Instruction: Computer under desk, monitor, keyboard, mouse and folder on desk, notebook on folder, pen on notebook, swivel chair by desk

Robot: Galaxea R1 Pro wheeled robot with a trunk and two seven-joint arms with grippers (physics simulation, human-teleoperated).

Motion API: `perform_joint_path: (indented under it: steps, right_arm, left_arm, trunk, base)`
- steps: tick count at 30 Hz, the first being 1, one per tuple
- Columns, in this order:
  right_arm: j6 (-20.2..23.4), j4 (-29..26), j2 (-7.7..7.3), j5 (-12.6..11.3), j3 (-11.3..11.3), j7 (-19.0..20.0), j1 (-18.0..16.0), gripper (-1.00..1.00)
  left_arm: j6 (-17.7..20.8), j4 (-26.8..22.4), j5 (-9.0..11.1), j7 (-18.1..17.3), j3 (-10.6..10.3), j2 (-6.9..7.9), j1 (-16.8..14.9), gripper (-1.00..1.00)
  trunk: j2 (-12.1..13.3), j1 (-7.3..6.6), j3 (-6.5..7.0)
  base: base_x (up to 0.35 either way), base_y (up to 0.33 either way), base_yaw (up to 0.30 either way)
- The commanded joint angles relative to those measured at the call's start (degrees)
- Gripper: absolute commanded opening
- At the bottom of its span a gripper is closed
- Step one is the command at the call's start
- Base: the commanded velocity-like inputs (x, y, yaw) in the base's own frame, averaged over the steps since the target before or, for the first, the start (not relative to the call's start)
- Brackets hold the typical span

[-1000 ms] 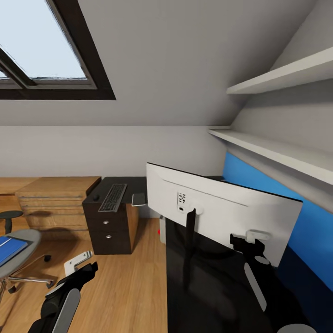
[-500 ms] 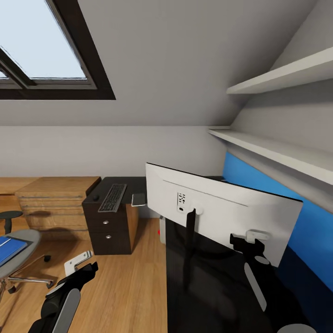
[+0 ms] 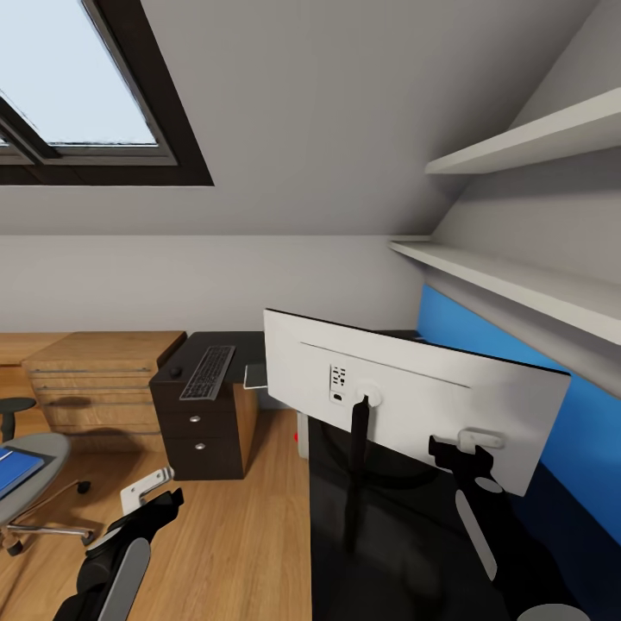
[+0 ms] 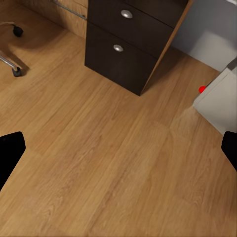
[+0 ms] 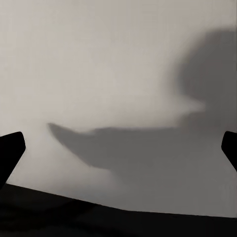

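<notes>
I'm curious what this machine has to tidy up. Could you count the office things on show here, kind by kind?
Monitor: 1
Keyboard: 1
Mouse: 1
Computer: 1
Swivel chair: 1
Folder: 1
Desk: 1
Total: 7

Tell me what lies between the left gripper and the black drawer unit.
Bare wood plank floor. In the left wrist view it runs unbroken from the left gripper, jaws wide apart, to the drawer unit; the head view agrees.
</notes>
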Motion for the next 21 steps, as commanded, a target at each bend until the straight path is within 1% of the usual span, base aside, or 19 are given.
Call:
perform_joint_path:
  steps: [1,7,13,21]
  right_arm:
    - [0.2,-0.1,-0.03,-0.6,0.1,-0.3,0.0,1.00]
    - [0.2,-0.1,-0.03,-0.6,0.1,-0.3,0.0,1.00]
    - [0.2,-0.1,-0.03,-0.6,0.1,-0.3,0.0,1.00]
    - [0.2,-0.1,-0.03,-0.6,0.1,-0.4,0.0,1.00]
  left_arm:
    - [0.1,-0.1,0.6,0.4,0.0,-0.04,0.0,1.00]
    - [0.1,-0.1,0.6,0.4,-0.1,-0.08,0.0,1.00]
    - [0.1,-0.1,0.6,0.4,-0.1,-0.11,0.0,1.00]
    - [0.1,-0.1,0.5,0.4,-0.1,-0.15,0.0,1.00]
  trunk:
    - [-0.1,0.01,-0.09]
    - [-0.1,0.01,-0.09]
    - [-0.1,0.01,-0.09]
    - [-0.1,0.01,-0.09]
  base:
    - [0.014,0.000,0.000]
    - [0.016,0.000,0.000]
    - [0.114,0.000,0.000]
    - [-0.003,0.000,0.000]
